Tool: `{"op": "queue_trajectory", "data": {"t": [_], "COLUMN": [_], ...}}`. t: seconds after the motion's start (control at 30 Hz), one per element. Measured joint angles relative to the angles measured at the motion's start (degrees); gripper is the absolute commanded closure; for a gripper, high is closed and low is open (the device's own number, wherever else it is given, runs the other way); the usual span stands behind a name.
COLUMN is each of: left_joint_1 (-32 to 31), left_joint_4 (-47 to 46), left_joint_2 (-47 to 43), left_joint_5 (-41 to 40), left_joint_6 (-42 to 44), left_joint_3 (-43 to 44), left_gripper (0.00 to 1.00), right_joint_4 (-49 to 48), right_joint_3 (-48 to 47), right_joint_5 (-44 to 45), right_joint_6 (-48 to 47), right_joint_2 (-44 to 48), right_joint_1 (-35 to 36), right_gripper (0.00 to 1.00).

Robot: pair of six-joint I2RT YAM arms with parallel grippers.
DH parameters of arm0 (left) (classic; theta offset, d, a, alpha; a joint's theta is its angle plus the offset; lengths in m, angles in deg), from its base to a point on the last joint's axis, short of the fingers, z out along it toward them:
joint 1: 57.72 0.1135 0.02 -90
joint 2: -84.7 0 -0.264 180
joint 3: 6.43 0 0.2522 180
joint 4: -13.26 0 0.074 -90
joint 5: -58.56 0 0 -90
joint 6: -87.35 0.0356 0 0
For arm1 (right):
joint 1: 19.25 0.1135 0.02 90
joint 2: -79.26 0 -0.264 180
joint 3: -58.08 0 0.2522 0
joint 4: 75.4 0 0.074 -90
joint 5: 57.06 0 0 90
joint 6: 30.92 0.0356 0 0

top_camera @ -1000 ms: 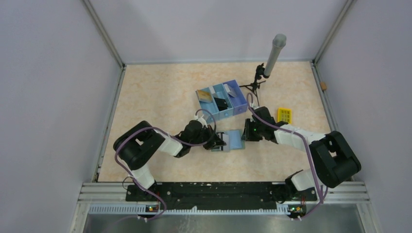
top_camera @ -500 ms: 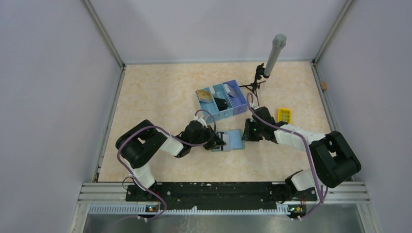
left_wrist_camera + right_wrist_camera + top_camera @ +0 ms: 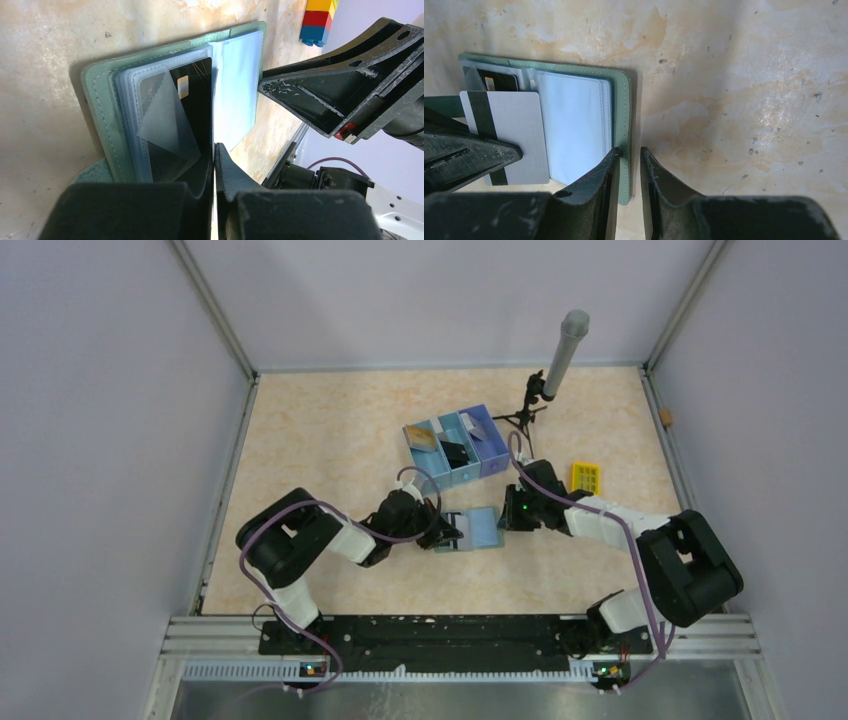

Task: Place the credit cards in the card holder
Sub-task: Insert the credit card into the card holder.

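The card holder [image 3: 482, 529] lies open on the table, grey-green rim [image 3: 100, 100] outside, light blue inside [image 3: 574, 125]. A black card with a chip [image 3: 196, 95] sits in one of its clear sleeves. My left gripper [image 3: 215, 150] is shut on a silver credit card with a black stripe [image 3: 519, 135], held edge-on over the holder's left half. My right gripper [image 3: 630, 152] stands narrowly open astride the holder's right rim. One finger is over the blue panel and the other over the table.
A blue three-compartment tray [image 3: 455, 450] with more cards stands behind the holder. A small tripod with a grey cylinder [image 3: 548, 380] is at the back right, and a yellow block [image 3: 585, 477] lies just behind my right arm. Stacked coloured bricks [image 3: 320, 20] show beyond.
My right jaws have narrowed a little over the holder's rim. My left arm has shifted only slightly, with the card still in it. The holder has not moved.
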Motion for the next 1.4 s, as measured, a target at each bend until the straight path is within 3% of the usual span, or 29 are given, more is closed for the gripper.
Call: {"op": "queue_trajectory", "data": {"t": [1.4], "left_joint_1": [0.0], "left_joint_4": [-5.2], "left_joint_2": [4.7], "left_joint_5": [-0.5], "left_joint_6": [0.2], "left_joint_3": [2.1], "left_gripper": [1.00], "right_joint_4": [-0.2], "right_joint_3": [-0.6], "right_joint_5": [-0.2], "right_joint_6": [0.0], "right_joint_2": [-0.9], "right_joint_1": [-0.2], "right_gripper": [0.83]}}
